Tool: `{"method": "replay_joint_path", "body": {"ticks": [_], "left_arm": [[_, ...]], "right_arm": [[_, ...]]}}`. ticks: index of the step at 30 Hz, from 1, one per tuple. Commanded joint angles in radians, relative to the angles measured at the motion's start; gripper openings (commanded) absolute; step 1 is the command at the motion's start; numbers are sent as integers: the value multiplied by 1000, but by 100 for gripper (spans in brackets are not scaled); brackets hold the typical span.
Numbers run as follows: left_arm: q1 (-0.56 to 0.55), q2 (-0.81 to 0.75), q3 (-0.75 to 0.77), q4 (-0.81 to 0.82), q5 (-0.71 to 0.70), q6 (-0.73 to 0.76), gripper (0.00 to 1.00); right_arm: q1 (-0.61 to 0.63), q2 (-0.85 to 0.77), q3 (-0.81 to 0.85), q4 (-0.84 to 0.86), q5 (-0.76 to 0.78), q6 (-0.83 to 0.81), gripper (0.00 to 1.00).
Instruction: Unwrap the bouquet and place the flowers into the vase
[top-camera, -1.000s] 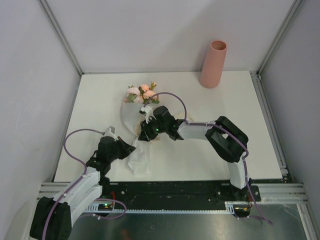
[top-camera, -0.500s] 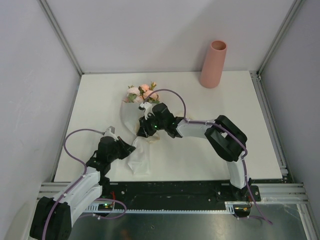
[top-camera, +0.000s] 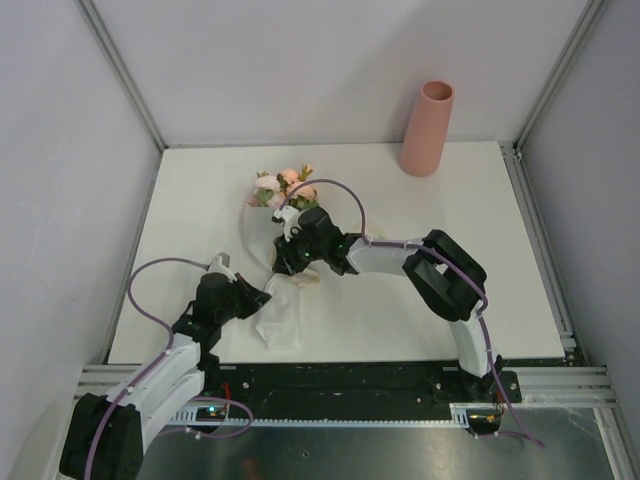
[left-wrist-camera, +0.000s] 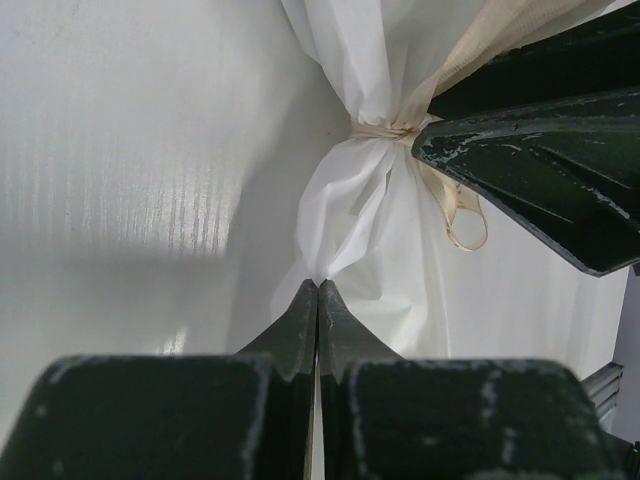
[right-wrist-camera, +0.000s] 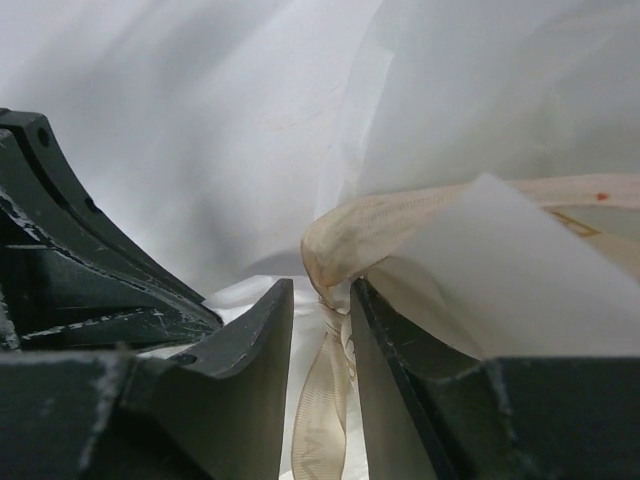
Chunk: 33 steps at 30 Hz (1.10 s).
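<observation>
Two arms reach over a white table (top-camera: 420, 310). On the left, the left gripper (top-camera: 258, 296) has its fingers (left-wrist-camera: 300, 320) pressed tight together on the thin white paper (left-wrist-camera: 365, 215) at the bottom end of the bouquet (top-camera: 258, 235). The bouquet lies flat in the middle of the table. Its pink and peach flowers (top-camera: 285, 185) point to the far side. Next comes the right gripper (top-camera: 290, 262), down on the tied part of the bouquet. Its fingers are partly open around the cream ribbon (right-wrist-camera: 322, 420) close to the knot. Far to the right, the tall pink vase (top-camera: 428, 128) stands up at the back edge, well apart from the bouquet.
</observation>
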Motion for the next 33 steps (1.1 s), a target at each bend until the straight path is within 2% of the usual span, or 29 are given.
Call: {"method": "replay_joint_path", "body": {"ticks": [1, 5, 11, 21, 33], "left_arm": [[-7, 2, -7, 23, -4, 10, 0], [-8, 3, -4, 24, -4, 8, 0], [-7, 0, -3, 23, -3, 7, 0], [-6, 6, -2, 24, -2, 9, 0], [-7, 6, 2, 23, 5, 13, 0]], "right_arm": [[22, 10, 23, -139, 97, -97, 34], [32, -1, 26, -167, 99, -128, 29], [45, -11, 49, -192, 64, -151, 28], [29, -107, 53, -167, -39, -66, 36], [20, -85, 64, -181, -43, -50, 35]]}}
